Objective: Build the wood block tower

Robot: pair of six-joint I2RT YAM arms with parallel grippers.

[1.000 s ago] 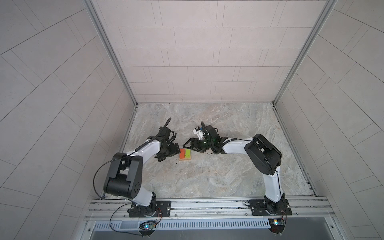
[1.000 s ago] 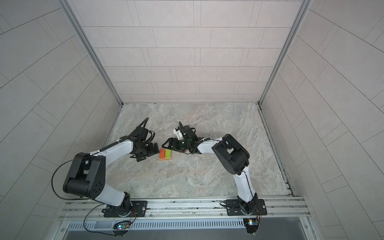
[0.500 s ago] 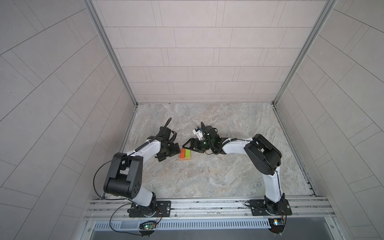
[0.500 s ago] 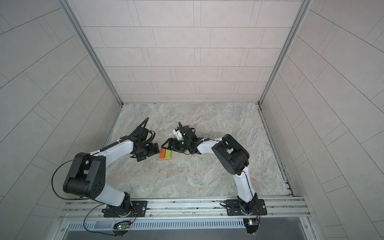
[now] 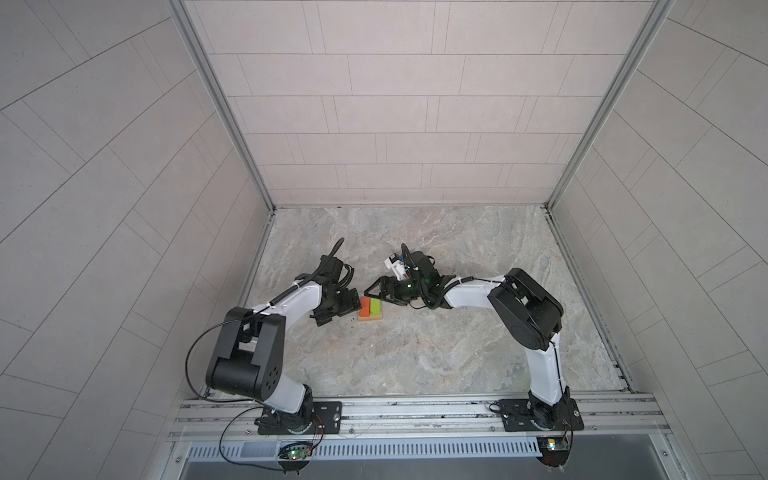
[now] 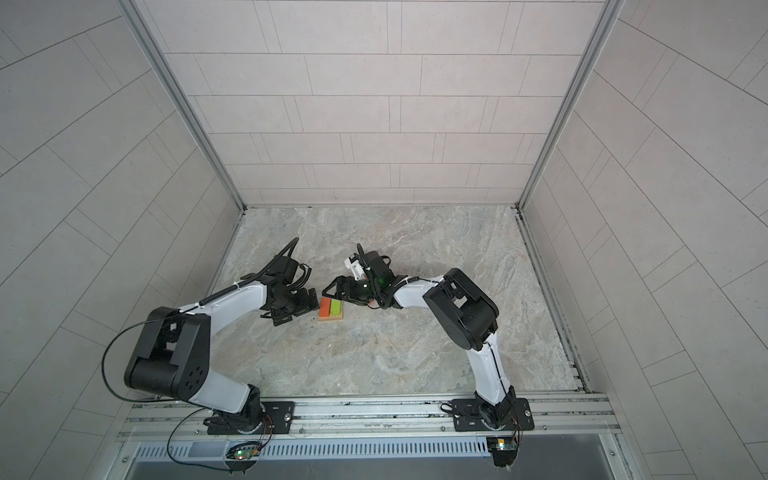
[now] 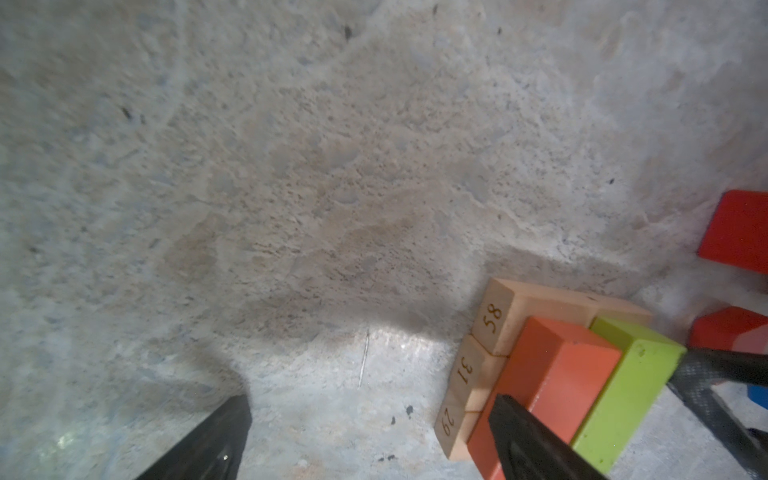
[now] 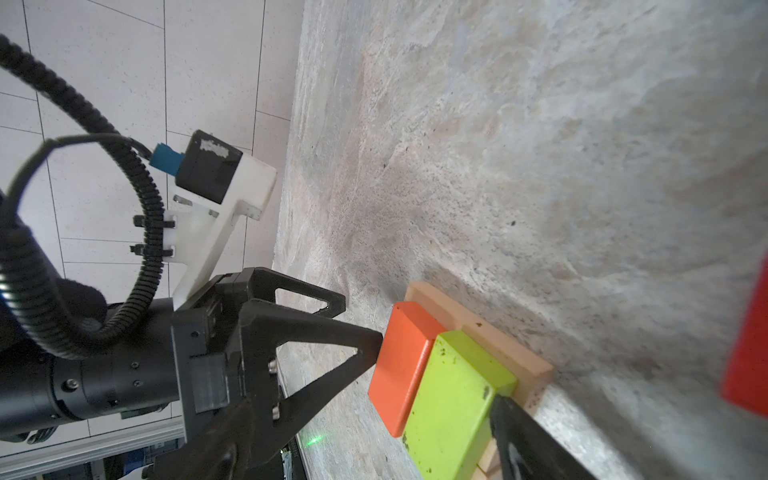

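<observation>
- Left gripper (image 7: 372, 401) is spread wide, one fingertip (image 7: 511, 419) against the single orange oblong (image 7: 557, 374).
- Right gripper (image 5: 374, 296): one finger (image 8: 523, 432) lies against the single lime oblong (image 7: 623, 395); its grip cannot be told.
- Tower (image 5: 370, 309): both oblongs lie on three tan bars (image 7: 492, 320); two red pieces (image 7: 739, 228) lie nearby.
- Open floor (image 5: 415, 353) stretches beyond, its edges well apart.

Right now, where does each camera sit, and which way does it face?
Top views: one head's two eyes, high over the base rail, looking down on the floor and tower; left arm and right arm show whole.
Left wrist: on the left arm, facing the floor and tan bars; fingers of the left gripper show.
Right wrist: on the right arm, low, facing across the tower at the left gripper; both fingers of the right gripper show.
Shared: both wrist views show the orange block beside the lime block.
</observation>
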